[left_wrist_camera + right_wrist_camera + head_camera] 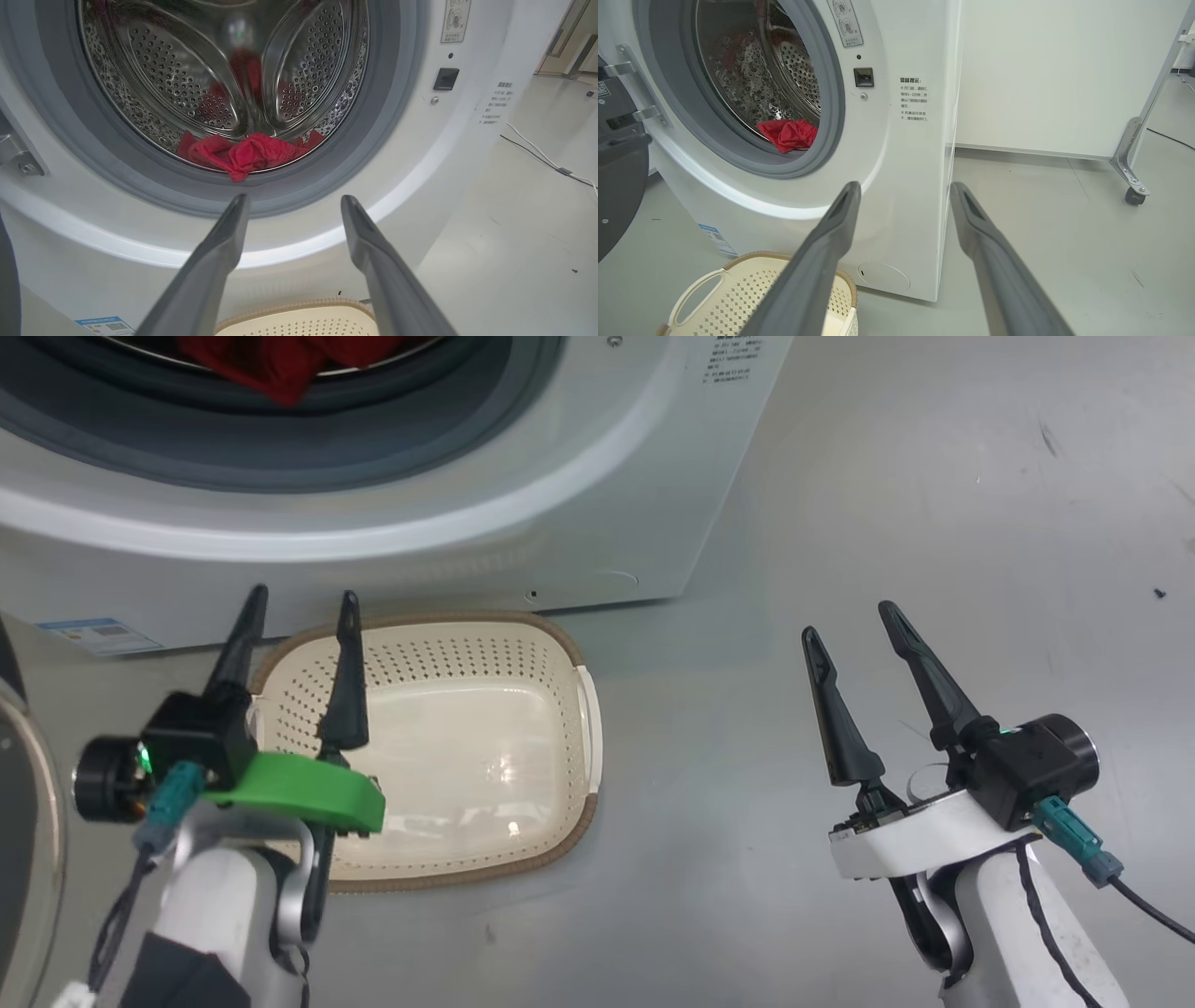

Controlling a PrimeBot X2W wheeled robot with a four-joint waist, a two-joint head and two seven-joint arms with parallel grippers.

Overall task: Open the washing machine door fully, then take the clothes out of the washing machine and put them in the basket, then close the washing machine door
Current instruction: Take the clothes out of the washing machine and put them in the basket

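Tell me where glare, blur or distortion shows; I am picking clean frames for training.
Head view: bright glare on the basket floor. Left wrist view: the lens bows the washing machine front; the steel drum mirrors the clothes as red smears. Right wrist view: the right gripper looks soft, near the lens.

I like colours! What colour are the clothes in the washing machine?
Bright red; the left wrist view shows the clothes best.

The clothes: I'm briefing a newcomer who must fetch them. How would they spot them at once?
Find the big white front-loading washing machine. Inside its perforated steel drum, at the front bottom edge, lies a crumpled bright red fabric garment. It is the only soft thing amid bare shiny metal.
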